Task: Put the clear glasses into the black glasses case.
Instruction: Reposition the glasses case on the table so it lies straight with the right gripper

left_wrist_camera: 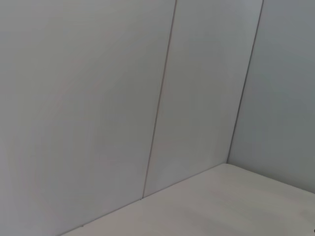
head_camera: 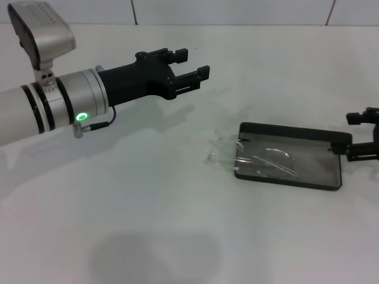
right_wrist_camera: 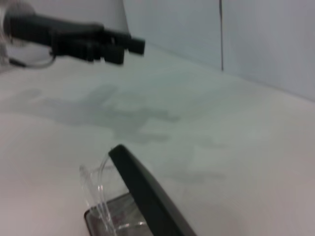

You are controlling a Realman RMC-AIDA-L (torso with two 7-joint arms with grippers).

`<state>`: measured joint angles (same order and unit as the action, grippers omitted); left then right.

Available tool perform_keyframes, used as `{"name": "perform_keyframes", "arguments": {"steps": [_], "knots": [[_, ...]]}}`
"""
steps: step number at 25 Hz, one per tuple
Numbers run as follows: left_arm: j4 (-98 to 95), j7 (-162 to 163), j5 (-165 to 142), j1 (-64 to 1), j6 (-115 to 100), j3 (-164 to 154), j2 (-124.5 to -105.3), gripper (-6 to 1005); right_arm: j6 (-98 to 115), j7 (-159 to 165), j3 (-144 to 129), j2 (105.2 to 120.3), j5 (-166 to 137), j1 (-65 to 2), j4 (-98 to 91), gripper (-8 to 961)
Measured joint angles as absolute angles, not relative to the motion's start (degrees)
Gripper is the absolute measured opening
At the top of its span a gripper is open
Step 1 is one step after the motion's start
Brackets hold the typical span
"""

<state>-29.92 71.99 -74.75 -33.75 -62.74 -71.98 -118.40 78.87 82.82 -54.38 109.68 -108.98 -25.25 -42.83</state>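
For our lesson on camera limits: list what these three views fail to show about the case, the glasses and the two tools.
- Right tool: head view's edge cuts it off; finger state unclear.
- Clear glasses: transparent, outline faint; one end overhangs the black glasses case.
- Case: right wrist view's edge crops it, its raised lid hides part of the interior.
- Left tool: absent from left wrist view, only wall.

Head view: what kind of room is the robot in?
Probably a robot test bench, not a home: a bare white table boxed in by plain white wall panels, with only the black glasses case and the clear glasses on it.
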Motion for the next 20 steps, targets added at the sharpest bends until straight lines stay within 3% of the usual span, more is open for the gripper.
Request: {"name": "perform_keyframes", "arguments": {"steps": [5, 12, 15, 17, 18, 20], "knots": [[-29.87, 71.95, -74.79, -33.81, -62.74, -72.09, -118.62, 668, 81.37, 84.92, -54.39, 107.89, -112.02, -26.78, -43.04, 865], [-29.62, 71.62, -74.8, -33.84, -62.75, -72.15, -118.74, 668, 83.16, 84.38, -52.74, 107.72, -112.18, -26.58, -43.97, 869], [-29.6, 71.62, -74.8, -33.84, -62.75, -72.22, -118.74, 669, 82.95, 83.7, -52.31, 109.01, -114.22, -26.54, -45.66, 869], [-29.59, 71.62, -74.8, -33.83, -62.76, -72.25, -118.74, 669, 82.61, 82.25, -52.61, 110.81, -116.62, -25.79, -48.52, 869], [-29.59, 71.63, -74.8, -33.8, -62.76, -72.29, -118.74, 669, 82.58, 81.23, -52.73, 112.59, -119.4, -25.33, -51.19, 869], [-29.59, 71.63, -74.8, -33.8, -62.76, -72.3, -118.75, 669, 82.92, 80.68, -52.47, 113.16, -120.18, -25.29, -51.96, 869]]}}
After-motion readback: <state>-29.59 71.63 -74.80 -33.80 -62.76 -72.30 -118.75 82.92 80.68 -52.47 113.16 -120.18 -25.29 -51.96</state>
